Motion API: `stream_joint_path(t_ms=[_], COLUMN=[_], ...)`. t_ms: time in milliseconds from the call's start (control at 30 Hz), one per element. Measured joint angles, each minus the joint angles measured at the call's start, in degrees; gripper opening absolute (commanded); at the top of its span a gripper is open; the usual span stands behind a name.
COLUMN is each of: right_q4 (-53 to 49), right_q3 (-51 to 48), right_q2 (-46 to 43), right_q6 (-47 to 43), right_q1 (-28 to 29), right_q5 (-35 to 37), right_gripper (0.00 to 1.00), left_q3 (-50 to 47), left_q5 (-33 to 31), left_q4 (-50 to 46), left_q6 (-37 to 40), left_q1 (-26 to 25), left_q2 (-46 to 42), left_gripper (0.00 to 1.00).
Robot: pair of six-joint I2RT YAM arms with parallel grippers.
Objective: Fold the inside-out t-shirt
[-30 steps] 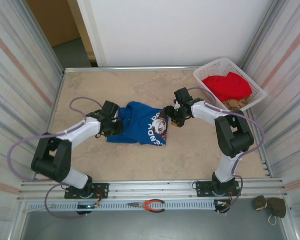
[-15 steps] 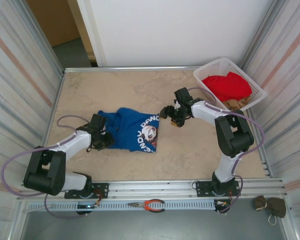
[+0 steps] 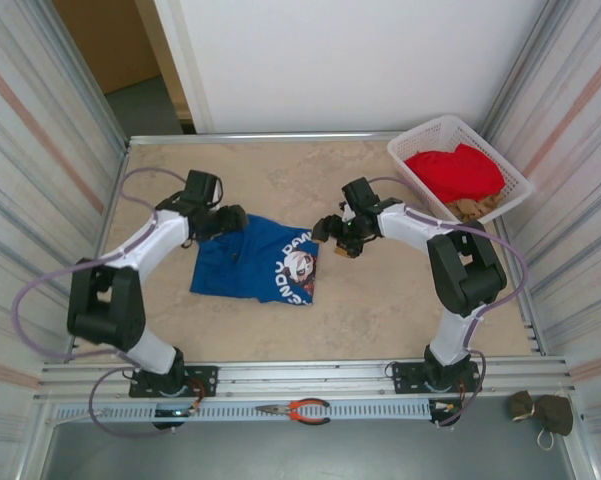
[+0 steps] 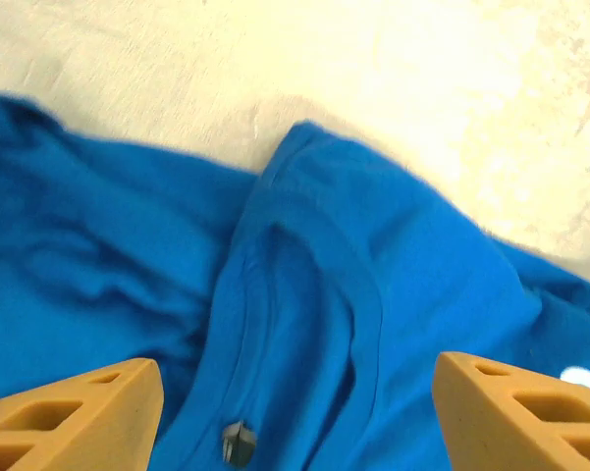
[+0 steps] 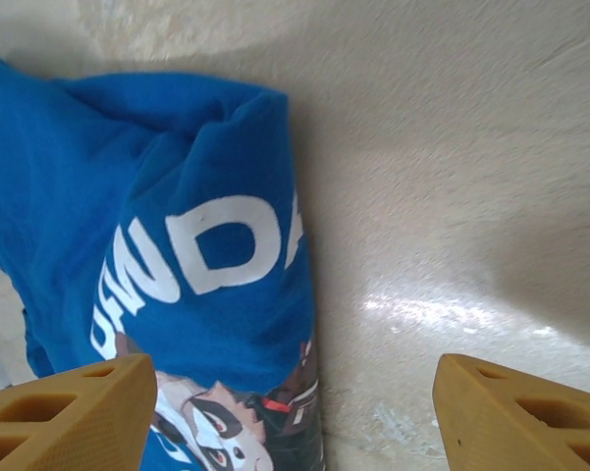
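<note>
Pliers (image 3: 294, 409) lie on the near rail between the arm bases, not in play. On the table (image 3: 400, 310), the blue t-shirt (image 3: 252, 266) lies mostly flat, folded into a rough rectangle left of centre, between the two arms.

Its long axis runs left-right, with the right end tipped slightly nearer. The white lettering and a cartoon print sit at the right end. The left wrist view shows a ribbed band and a small tag at the left end, so the neck probably points left and the hem right.

The left gripper (image 3: 220, 219) hovers over the shirt's far-left corner, fingers wide apart and holding nothing. The right gripper (image 3: 331, 232) is just beside the far-right corner, mostly over bare table, also spread and empty.

The step looks like picking grasp points. To do it well, each gripper should pinch one clean edge at matching corners rather than a wad of layers. They should then pull apart along the long axis to smooth the shirt before any further fold. Wrinkles at the left end risk a multi-layer grab.

At the far right, a white basket (image 3: 417, 143) holds a red garment (image 3: 458, 170), well apart from the shirt.
</note>
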Motion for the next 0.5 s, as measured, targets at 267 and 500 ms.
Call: stream_joint_path(t_ms=[267,500], right_q4=[0.15,0.02], right_q3=[-0.83,-2.25], right_q2=[-0.22,-1.14], right_q6=[0.00,0.02], right_q1=[1.20,1.25], right_q5=[0.22,0.63], right_gripper=[0.73,0.73], left_q3=[8.94,10.40], left_q5=[-0.72,-0.02], left_q4=[-1.51,-0.85], left_q6=[3.45,5.57], left_q1=[0.37,0.37], left_q2=[15.61,18.18], left_gripper=[0.64,0.00])
